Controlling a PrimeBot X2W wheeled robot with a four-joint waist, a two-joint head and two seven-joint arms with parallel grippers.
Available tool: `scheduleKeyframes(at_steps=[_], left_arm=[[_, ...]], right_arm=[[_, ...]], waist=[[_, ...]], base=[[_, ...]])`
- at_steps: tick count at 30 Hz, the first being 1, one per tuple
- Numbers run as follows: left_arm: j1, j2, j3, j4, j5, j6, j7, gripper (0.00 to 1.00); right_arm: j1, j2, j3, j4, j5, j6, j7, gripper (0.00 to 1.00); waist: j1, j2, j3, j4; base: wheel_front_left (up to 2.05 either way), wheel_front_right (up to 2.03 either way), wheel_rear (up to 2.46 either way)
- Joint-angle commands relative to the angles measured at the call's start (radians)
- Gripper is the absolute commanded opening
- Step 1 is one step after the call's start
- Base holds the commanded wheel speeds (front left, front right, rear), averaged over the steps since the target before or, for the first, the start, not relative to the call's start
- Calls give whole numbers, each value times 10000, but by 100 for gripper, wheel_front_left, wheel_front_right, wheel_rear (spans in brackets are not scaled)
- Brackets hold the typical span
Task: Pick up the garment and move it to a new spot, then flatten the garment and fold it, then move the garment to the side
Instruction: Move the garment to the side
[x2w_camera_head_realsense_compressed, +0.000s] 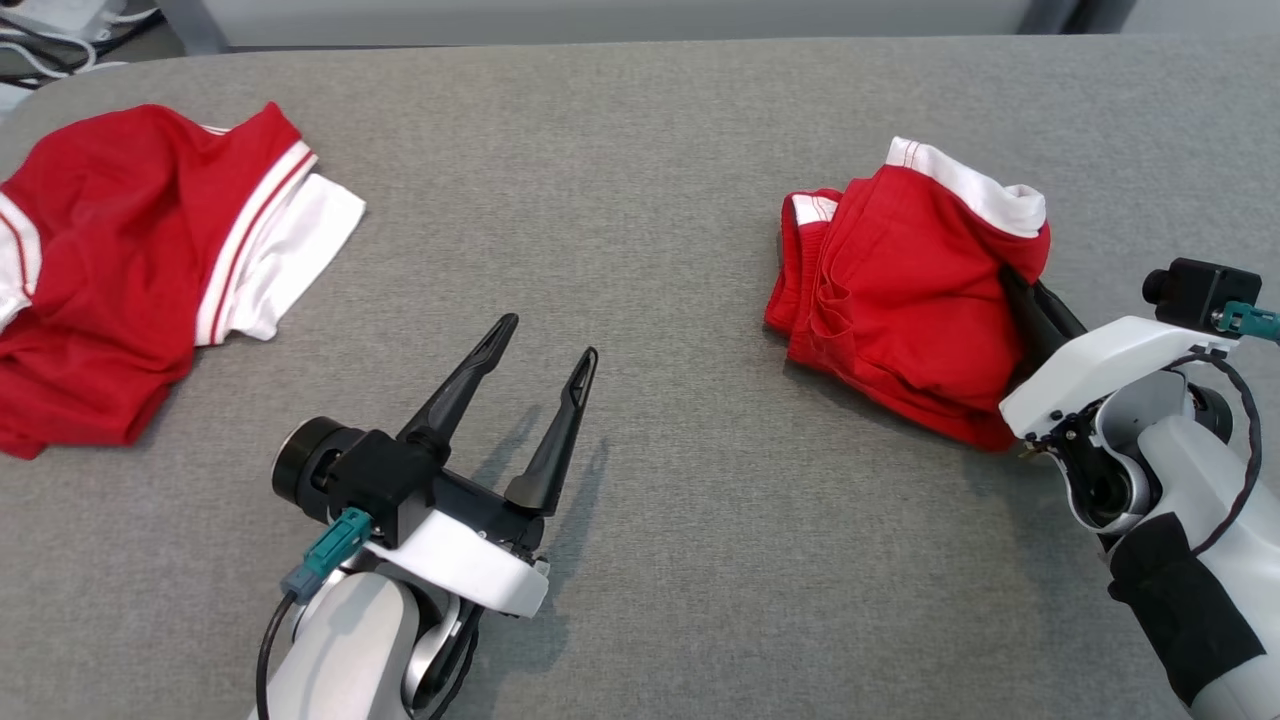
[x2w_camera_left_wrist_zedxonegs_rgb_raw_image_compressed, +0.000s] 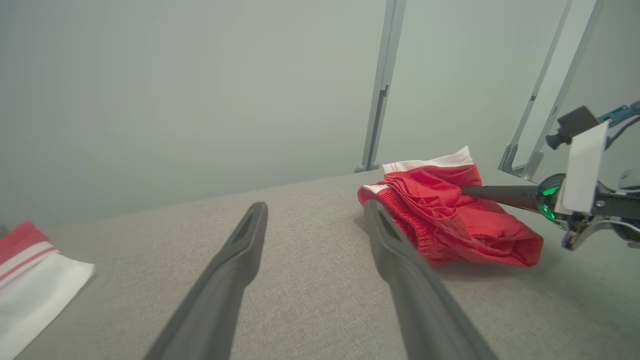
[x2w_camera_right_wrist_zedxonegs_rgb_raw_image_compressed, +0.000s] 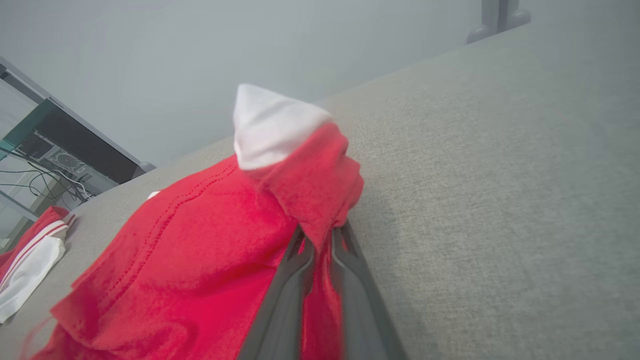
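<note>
STEP: pick-up | crumpled red fabric garment with white band (x2w_camera_head_realsense_compressed: 900, 290): right side of grey cloth-covered table (x2w_camera_head_realsense_compressed: 650, 150) | right gripper (x2w_camera_right_wrist_zedxonegs_rgb_raw_image_compressed: 320, 235): fingers pinching its right-hand fold | left gripper (x2w_camera_head_realsense_compressed: 548, 335): fingers spread, empty | NEXT: likely lift clear, carry without dragging

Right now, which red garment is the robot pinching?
The bunched garment on the right: the right jaws pinch its edge. The left garment lies untouched.

Plain pale grey wall (x2w_camera_left_wrist_zedxonegs_rgb_raw_image_compressed: 150, 100) behind. Grey metal uprights (x2w_camera_left_wrist_zedxonegs_rgb_raw_image_compressed: 382, 85) at far edge of grey fabric-covered table (x2w_camera_head_realsense_compressed: 640, 120). Cables (x2w_camera_right_wrist_zedxonegs_rgb_raw_image_compressed: 37, 186) beside dark equipment (x2w_camera_right_wrist_zedxonegs_rgb_raw_image_compressed: 59, 160), evenly lit.
</note>
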Motion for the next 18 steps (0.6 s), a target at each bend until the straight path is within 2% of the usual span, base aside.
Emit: scheduleKeyframes(at_steps=[1, 18], left_arm=[[-387, 167, 274, -248, 97, -69, -59, 100], [-738, 602, 49, -189, 183, -68, -51, 100]], right_arm=[[-196, 63, 192, -196, 91, 16, -222, 0], [-552, 93, 786, 98, 766, 16, -973, 0]], waist=[[0, 0, 142, -360], [0, 0, 660, -1836]], base=[[0, 0, 0], [0, 0, 0]])
